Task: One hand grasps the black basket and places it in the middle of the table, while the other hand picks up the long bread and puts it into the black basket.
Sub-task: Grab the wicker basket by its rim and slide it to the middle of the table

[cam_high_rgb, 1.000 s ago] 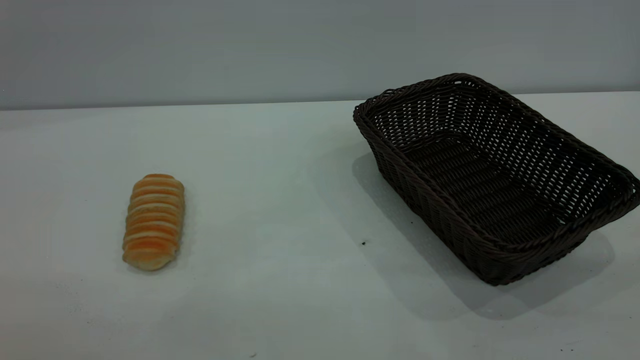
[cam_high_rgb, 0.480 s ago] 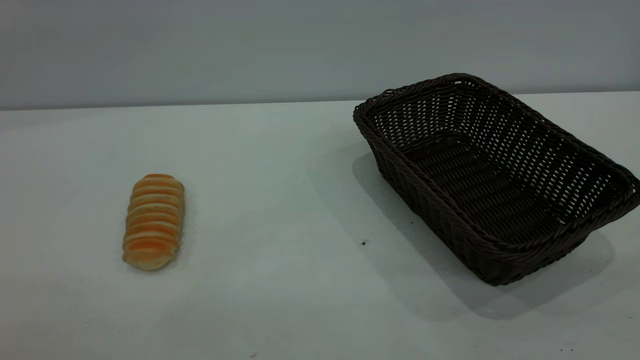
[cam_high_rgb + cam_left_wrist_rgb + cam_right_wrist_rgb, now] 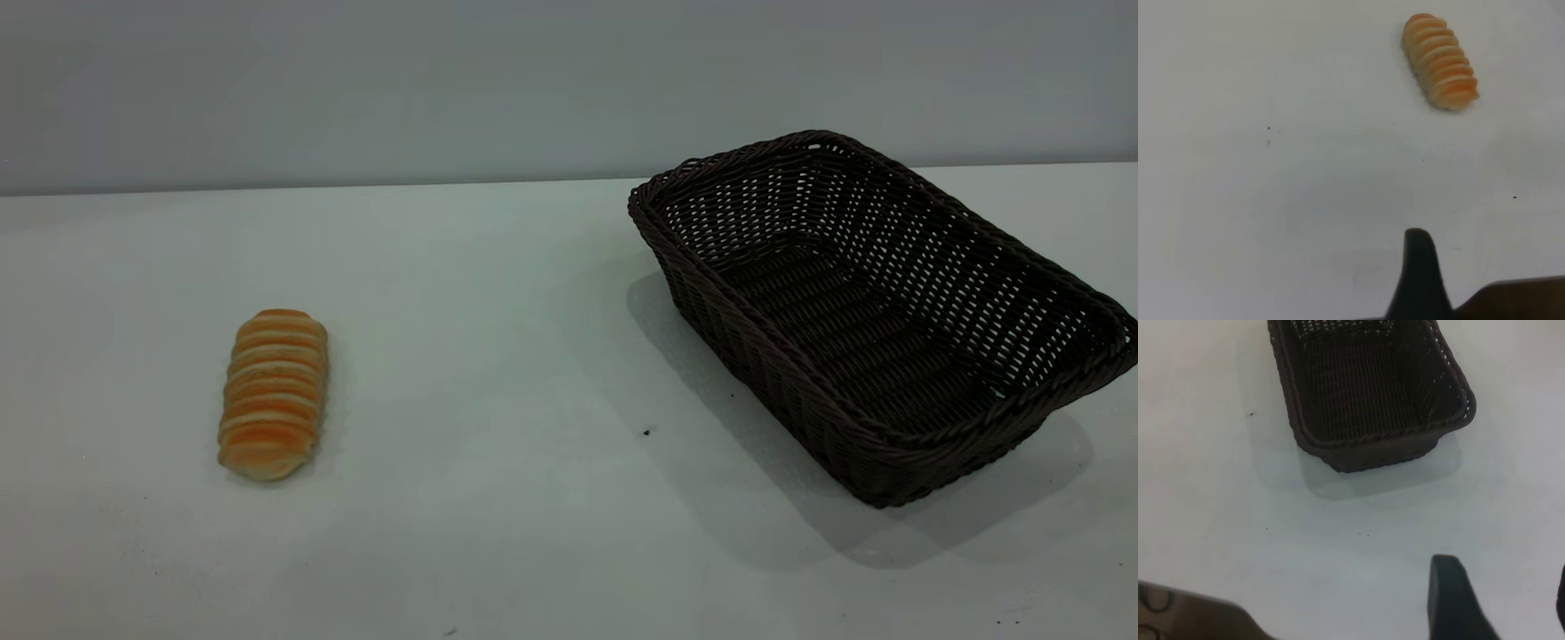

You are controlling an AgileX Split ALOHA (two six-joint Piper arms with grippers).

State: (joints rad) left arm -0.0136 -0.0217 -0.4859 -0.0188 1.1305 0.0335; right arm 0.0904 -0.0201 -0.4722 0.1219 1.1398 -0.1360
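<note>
Fingertips are all that show of either arm. In the left wrist view a single black fingertip of the left gripper (image 3: 1421,280) rises over the white matte table (image 3: 1271,200), clear of everything; with only that one finger in sight, whether the jaws stand apart or together cannot be told. The right gripper (image 3: 1505,603) shows one dark finger and the edge of a second at the frame's border with a clear gap of tabletop between them, so it reads as partly open and holding nothing. Neither arm appears in the exterior view.

Beyond the left finger, well apart from it, lies the small oblong orange-golden bread with crosswise ridges (image 3: 1440,61), flat on the table toward the exterior view's left (image 3: 273,393). Beyond the right fingers sits the large rectangular dark woven wicker basket (image 3: 1368,393), empty, set at an angle at the exterior view's right (image 3: 880,302), not yet in the middle.

Judging by looks, the bread is light and soft; a gentle pinch across its narrow width near mid-length should hold without crushing. The basket seems light but stiff, and its braided rim on the near short wall offers the likeliest bite, one finger inside and one outside.
</note>
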